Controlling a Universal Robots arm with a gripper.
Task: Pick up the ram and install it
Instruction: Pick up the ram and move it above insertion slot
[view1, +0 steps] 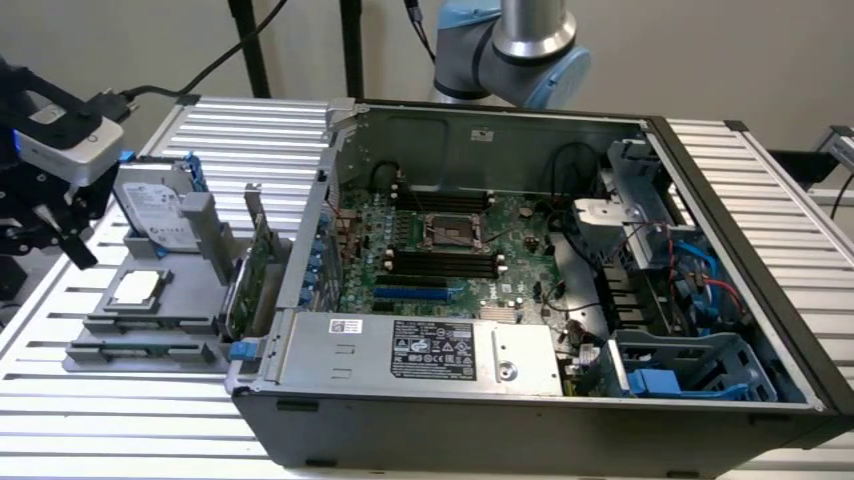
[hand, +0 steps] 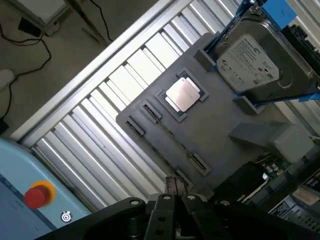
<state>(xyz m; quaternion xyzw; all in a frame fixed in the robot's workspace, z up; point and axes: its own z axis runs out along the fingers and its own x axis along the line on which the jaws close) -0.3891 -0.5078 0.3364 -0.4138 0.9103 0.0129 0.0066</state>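
The ram is a thin dark-green stick standing on edge in the front slot of the grey holder tray, at the exterior view's left. My gripper hangs over the table just beyond the tray's left side, above and apart from the ram. In the wrist view my gripper has its two fingers pressed together with nothing between them, above the holder tray near its clipped slots. The black ram slots lie on the motherboard inside the open computer case.
The tray also carries a processor chip, a hard drive in a blue bracket and a green expansion card standing beside the case. A red button shows in the wrist view. Ribbed metal tabletop surrounds everything.
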